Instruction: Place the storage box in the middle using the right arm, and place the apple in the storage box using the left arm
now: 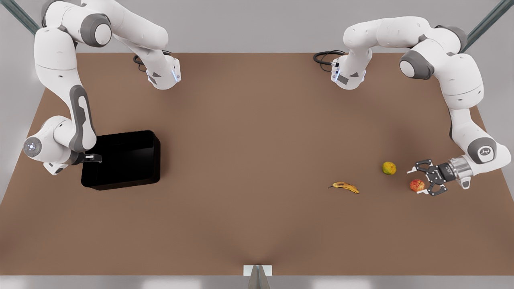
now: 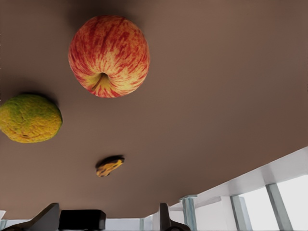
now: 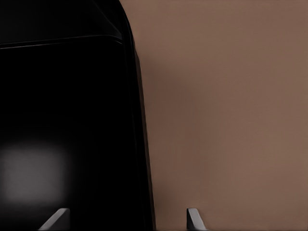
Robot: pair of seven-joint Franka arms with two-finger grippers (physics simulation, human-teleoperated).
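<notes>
flat matte brown tabletop (image 1: 249, 160) | plain pale grey wall (image 1: 257, 24) behind tabletop | soft even light

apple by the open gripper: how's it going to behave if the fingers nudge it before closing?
The apple is round and sits loose on the bare table, so an off-centre touch would probably roll it. Its skin looks smooth in the left wrist view, so possibly slippery. The left gripper is open near it; the yellow-green fruit lies nearby and could get bumped.
</notes>
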